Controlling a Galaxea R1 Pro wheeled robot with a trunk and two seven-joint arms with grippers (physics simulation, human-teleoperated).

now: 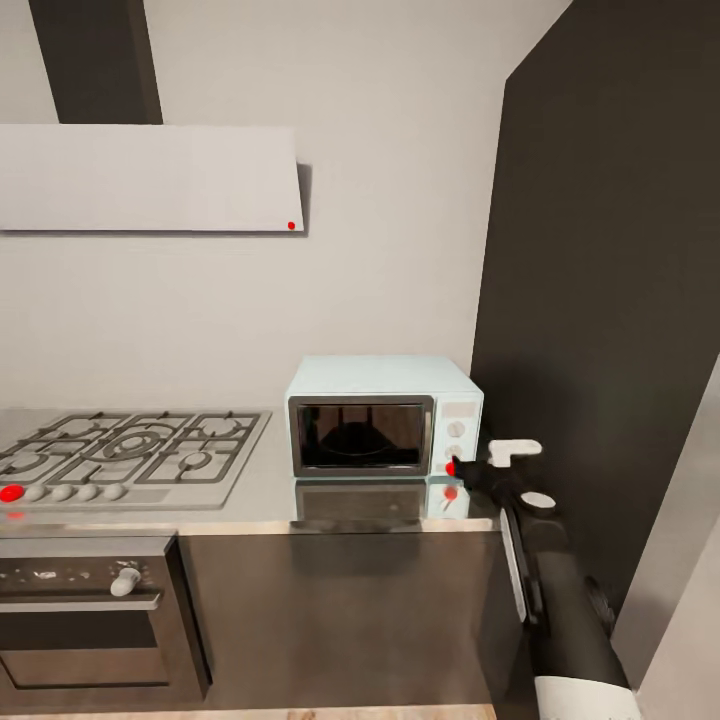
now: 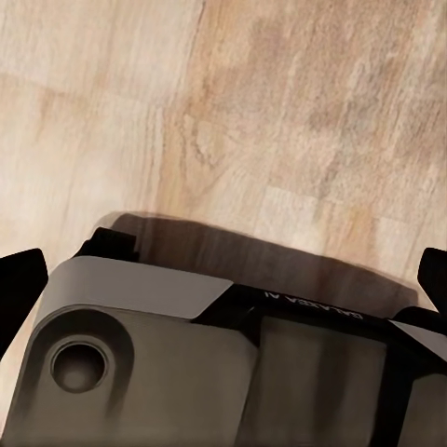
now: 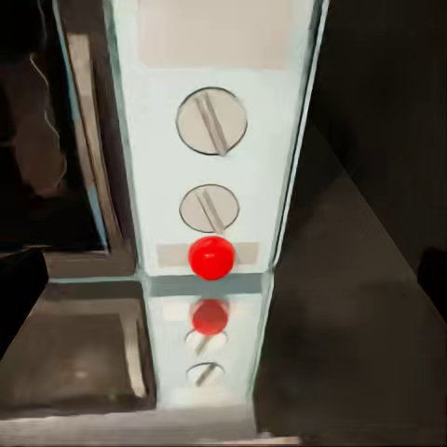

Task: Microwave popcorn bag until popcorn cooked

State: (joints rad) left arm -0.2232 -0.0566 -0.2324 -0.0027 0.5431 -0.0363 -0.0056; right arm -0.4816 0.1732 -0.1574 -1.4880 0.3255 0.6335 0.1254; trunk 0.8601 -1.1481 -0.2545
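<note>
The kitchen's pale grey wall [image 1: 400, 200] and a tall dark cabinet [image 1: 600, 300] frame the scene, with a flat white hood [image 1: 150, 178] above the steel gas hob [image 1: 130, 455] and a dark oven [image 1: 85, 620] below it. The glossy grey desk [image 1: 270, 490] carries the mint-blue microwave [image 1: 385, 415], door closed, near the cabinet. The right arm [image 1: 560, 600] reaches to the microwave's button panel [image 3: 219, 140], and the right gripper [image 1: 462, 468] is at the red button [image 3: 211, 257]; I cannot tell whether its fingers are spread. The left gripper [image 2: 223, 279] points at the wood floor [image 2: 279, 112], fingers [image 2: 19, 289] spread wide. The popcorn bag cannot be made out behind the dark glass.
</note>
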